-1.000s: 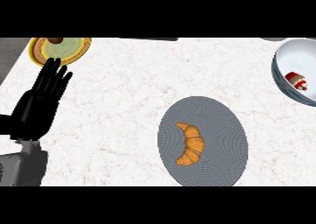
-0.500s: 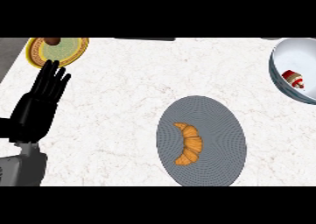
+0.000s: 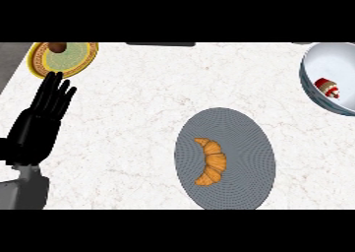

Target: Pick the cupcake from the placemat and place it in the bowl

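Already the cupcake (image 3: 327,88) sits inside the white bowl (image 3: 311,86), well apart from the grey placemat (image 3: 242,125), which bears only 1 croissant (image 3: 210,161). Resting left hand (image 3: 41,121) shows straight, released fingers; the placing looks finished, needing only withdrawal.

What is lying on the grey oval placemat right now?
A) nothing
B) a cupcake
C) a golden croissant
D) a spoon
C: a golden curved croissant lies on the grey oval placemat, while the small red-topped cupcake sits inside the white round bowl at the upper right.
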{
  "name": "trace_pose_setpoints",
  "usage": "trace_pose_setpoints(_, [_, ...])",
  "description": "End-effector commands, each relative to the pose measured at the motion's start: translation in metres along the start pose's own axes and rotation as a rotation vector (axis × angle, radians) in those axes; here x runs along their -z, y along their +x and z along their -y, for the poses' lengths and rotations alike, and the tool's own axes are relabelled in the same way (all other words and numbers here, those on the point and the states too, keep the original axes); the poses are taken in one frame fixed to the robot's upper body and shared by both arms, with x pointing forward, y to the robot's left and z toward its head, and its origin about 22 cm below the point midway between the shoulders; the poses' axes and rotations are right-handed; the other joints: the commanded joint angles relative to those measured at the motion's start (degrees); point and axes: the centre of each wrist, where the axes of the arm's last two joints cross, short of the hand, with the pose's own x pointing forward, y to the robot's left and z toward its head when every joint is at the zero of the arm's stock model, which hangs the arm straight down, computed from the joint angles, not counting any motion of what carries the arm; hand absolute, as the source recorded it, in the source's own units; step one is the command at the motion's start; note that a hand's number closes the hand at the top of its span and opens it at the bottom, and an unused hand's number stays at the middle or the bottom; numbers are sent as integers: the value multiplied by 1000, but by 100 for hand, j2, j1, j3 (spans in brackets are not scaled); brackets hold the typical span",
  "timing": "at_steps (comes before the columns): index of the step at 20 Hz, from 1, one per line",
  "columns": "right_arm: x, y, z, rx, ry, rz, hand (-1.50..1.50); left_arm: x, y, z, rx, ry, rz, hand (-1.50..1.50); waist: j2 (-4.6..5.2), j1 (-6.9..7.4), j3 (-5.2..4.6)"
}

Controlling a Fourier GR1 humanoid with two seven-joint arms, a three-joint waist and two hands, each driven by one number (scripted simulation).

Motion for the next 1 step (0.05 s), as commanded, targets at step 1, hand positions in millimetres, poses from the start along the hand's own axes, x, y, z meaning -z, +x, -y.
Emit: trace_pose_setpoints(1, [-18,-10,18,-11,32,-8,-150,0,-1,-4,1,16,1,0,14,-62,15])
